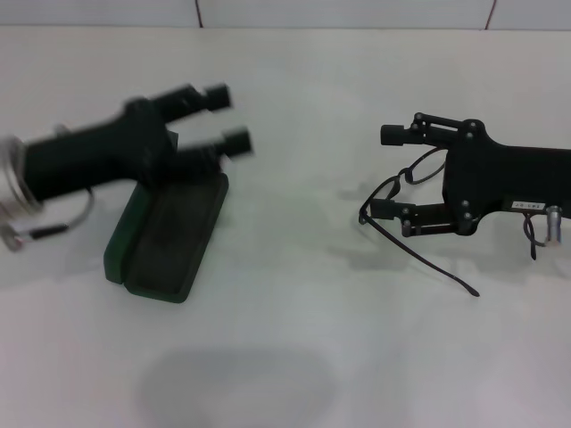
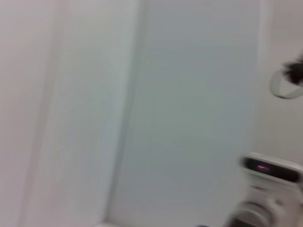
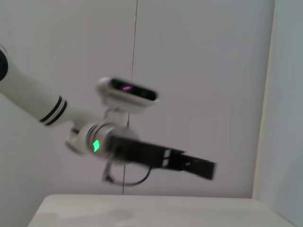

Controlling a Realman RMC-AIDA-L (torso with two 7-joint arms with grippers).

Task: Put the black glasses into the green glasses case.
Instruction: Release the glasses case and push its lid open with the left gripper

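Head view: the black glasses [image 1: 406, 207] show between the spread fingers of the right gripper [image 1: 393, 172], their rounded lenses seen through the gap and one slender temple arm trailing out past the lower finger, its tip on the white table [image 1: 294, 357]. The frame lies on the table; whether the lower finger bears on it cannot be told, and the upper finger stands clear of it, so the jaws are open and not clamped. The glasses look light, thin and springy, easily bent or scratched, and smooth wire may slip; the sturdier front by the bridge looks a safer hold than a temple arm. Well apart from these fingers, the green glasses case [image 1: 165, 236] lies open on the table, its dark lining facing up and lid laid out alongside. The left gripper [image 1: 223, 119] hangs above the case's far end, fingers parted and holding nothing. The table is plain, matte white, running back to a pale tiled wall [image 1: 357, 11]. Right wrist view shows the left arm against a blank wall; left wrist view shows pale wall panels and, at the lower right, a white camera unit with a pink light.
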